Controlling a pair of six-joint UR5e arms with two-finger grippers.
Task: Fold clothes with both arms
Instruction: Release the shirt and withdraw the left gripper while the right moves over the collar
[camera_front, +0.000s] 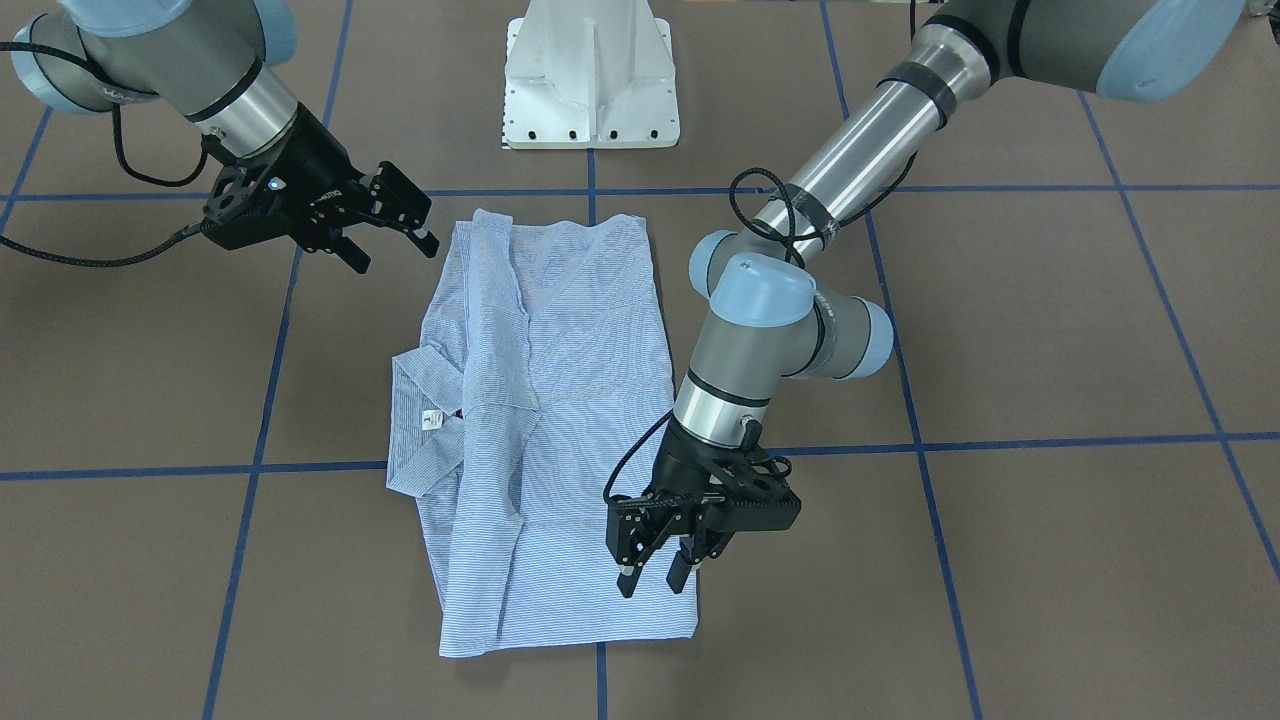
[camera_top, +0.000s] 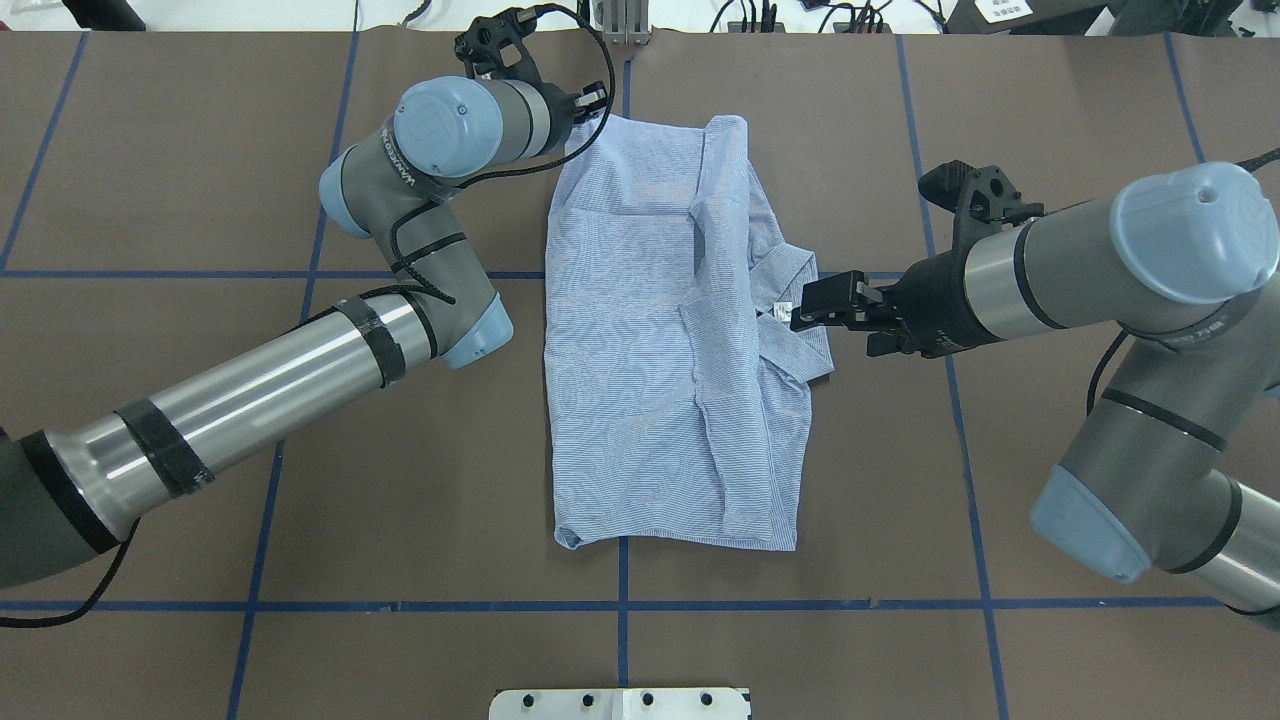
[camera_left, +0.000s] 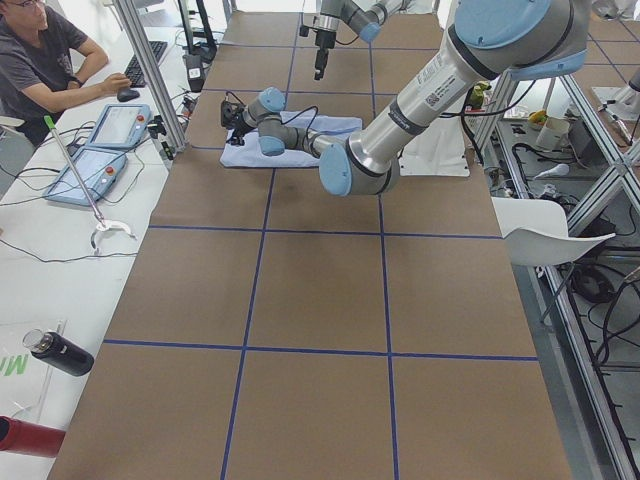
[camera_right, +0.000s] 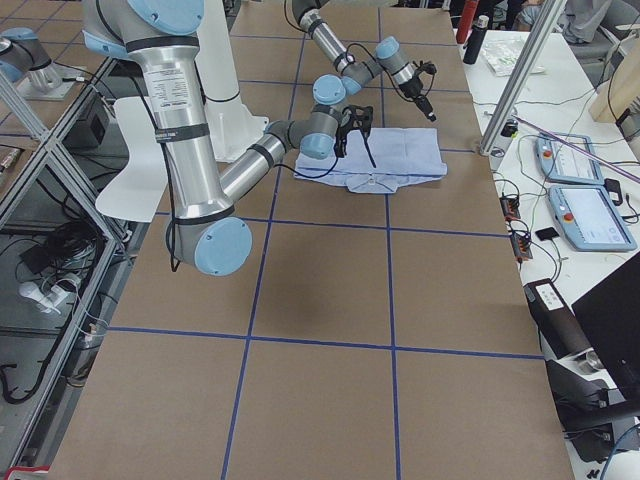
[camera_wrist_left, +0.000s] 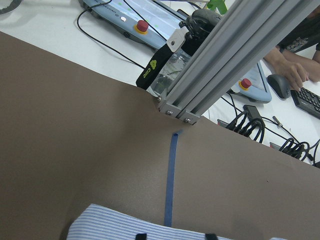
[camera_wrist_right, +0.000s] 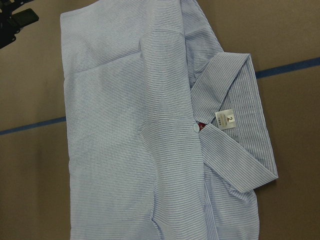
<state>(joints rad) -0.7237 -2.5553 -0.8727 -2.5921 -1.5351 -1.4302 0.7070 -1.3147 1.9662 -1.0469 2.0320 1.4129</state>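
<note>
My left gripper hangs spread over the far corner of the light blue striped button-up shirt, right gripper spread near the collar; I'd pinch both edges evenly.

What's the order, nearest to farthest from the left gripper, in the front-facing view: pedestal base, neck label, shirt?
1. Shirt, right under the left gripper.
2. Neck label, toward the view's left.
3. Pedestal base, top of view.
</note>
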